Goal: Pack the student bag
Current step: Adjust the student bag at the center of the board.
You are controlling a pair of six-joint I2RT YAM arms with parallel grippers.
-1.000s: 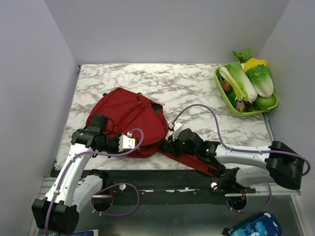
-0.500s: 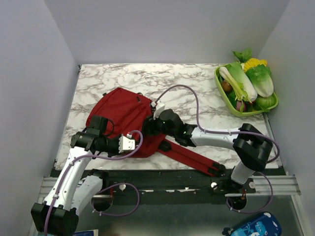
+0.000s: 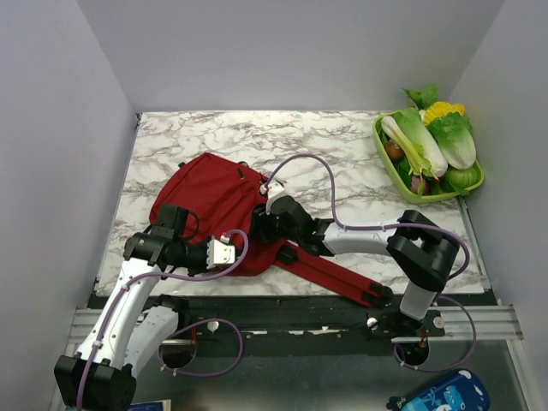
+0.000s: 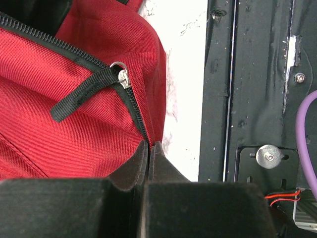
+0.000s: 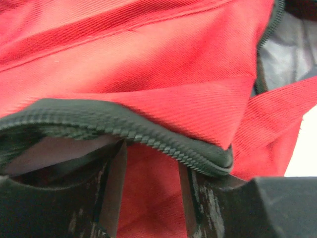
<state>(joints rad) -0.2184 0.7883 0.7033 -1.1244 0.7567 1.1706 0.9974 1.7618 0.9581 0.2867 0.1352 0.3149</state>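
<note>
The student bag (image 3: 218, 197) is a dark red backpack lying flat on the marble table, with a red strap (image 3: 338, 276) trailing toward the front edge. My left gripper (image 3: 243, 255) is at the bag's near edge. In the left wrist view it (image 4: 148, 147) is shut on the bag's fabric beside the zipper, just below the zipper pull (image 4: 119, 70) and its black tab. My right gripper (image 3: 262, 224) is at the bag's open mouth. In the right wrist view it (image 5: 151, 186) is open, its fingers (image 5: 115, 186) under the black zipper edge (image 5: 148, 134), with red fabric between them.
A green basket (image 3: 383, 147) of vegetables stands at the back right of the table. The black base rail (image 3: 300, 312) runs along the front edge and shows in the left wrist view (image 4: 257, 99). A blue case (image 3: 441, 396) lies below the table at the bottom right.
My right arm has swung from the strap near the front edge up and left to the bag's opening. My left gripper has stayed put on the bag's edge.
</note>
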